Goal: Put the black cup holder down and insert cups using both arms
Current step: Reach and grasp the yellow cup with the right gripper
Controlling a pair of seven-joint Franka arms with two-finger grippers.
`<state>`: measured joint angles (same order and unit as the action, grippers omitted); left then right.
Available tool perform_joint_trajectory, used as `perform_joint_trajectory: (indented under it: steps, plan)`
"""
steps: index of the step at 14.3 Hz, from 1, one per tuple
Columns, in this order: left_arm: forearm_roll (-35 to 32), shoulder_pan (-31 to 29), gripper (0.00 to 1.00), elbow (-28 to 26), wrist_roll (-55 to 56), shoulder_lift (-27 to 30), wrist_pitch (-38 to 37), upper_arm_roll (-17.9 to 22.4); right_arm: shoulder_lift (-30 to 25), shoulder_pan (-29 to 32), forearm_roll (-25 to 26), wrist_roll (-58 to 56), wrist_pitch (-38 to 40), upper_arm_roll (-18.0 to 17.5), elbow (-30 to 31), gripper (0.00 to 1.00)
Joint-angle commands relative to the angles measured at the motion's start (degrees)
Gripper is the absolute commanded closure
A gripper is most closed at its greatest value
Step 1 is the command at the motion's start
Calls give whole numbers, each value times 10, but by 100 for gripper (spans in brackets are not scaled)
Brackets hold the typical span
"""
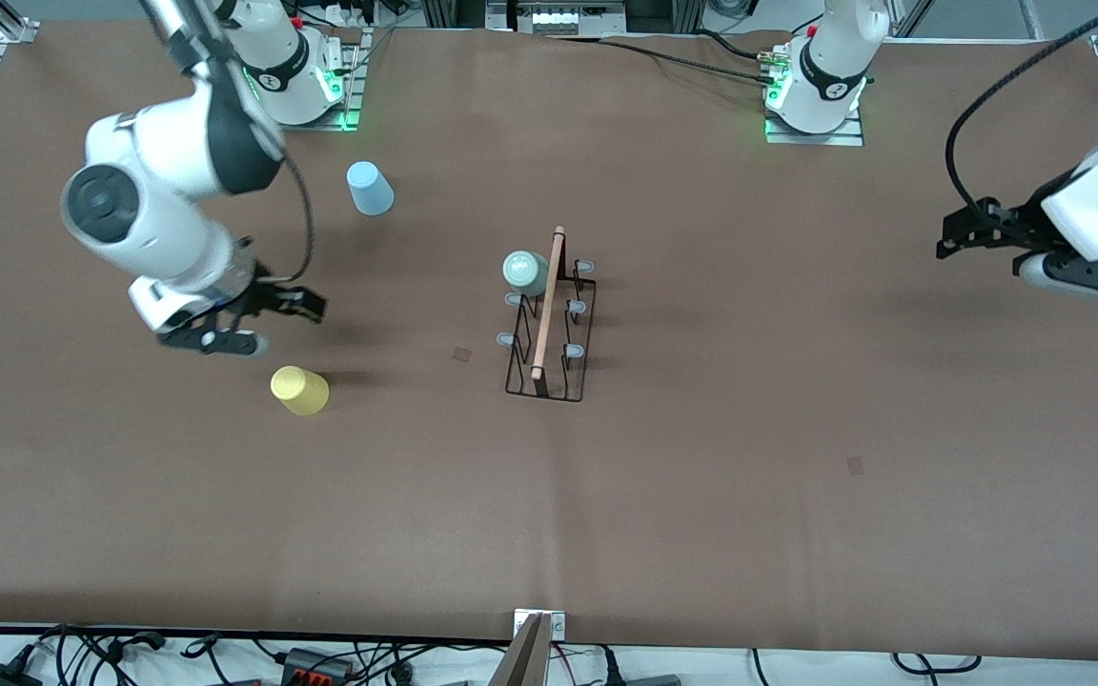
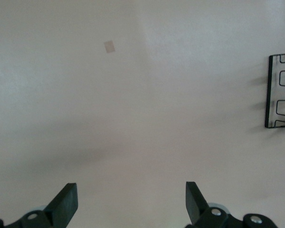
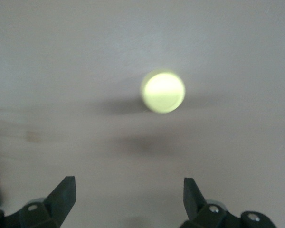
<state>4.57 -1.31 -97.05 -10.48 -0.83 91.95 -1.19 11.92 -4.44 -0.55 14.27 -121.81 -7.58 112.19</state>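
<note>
The black cup holder [image 1: 549,324] stands upright mid-table, its wooden rod along the top. A mint-green cup [image 1: 524,272] sits upside down on one of its pegs, at the end nearer the robots' bases. A yellow cup [image 1: 299,391] stands upside down on the table toward the right arm's end, and shows in the right wrist view [image 3: 163,91]. A light blue cup [image 1: 370,188] stands upside down nearer the right arm's base. My right gripper [image 1: 274,324] is open and empty, in the air close beside the yellow cup [image 3: 128,190]. My left gripper [image 1: 983,257] is open and empty over bare table at the left arm's end [image 2: 131,199]. The holder's edge [image 2: 280,90] shows in the left wrist view.
The brown table [image 1: 701,476] carries small darker patches [image 1: 462,353] [image 1: 855,465]; one patch [image 2: 109,46] shows in the left wrist view. Cables and a bracket [image 1: 535,648] lie along the table edge nearest the front camera.
</note>
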Motion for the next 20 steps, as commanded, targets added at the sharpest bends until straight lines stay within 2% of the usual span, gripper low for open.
perform_joint_trajectory:
  steps: [1, 3, 6, 7, 10, 16, 20]
  plan:
    - [6, 8, 0, -48, -11, 33, 10, 10, 17, 20, 26, -50, -116, -11, 64, 0]
    - [4, 10, 0, -45, -12, 26, 11, 19, 39, 23, 35, -53, -188, -11, 83, 0]
    - [3, 6, 0, -33, -4, 10, 10, 22, 67, 29, 92, -53, -237, -11, 83, 0]
    - [-5, 9, 0, -27, -2, 9, 10, 17, 75, 33, 98, -53, -250, -10, 83, 0]
    - [-57, 10, 0, -10, -4, 11, 6, -10, 100, 34, 106, -53, -281, -10, 83, 0]
    - [-55, 1, 0, -9, -16, 14, -18, -5, 137, 34, 106, -53, -348, -5, 82, 0]
    - [-54, 6, 0, 13, -15, 14, -45, -11, 153, 34, 107, -54, -372, 3, 80, 0]
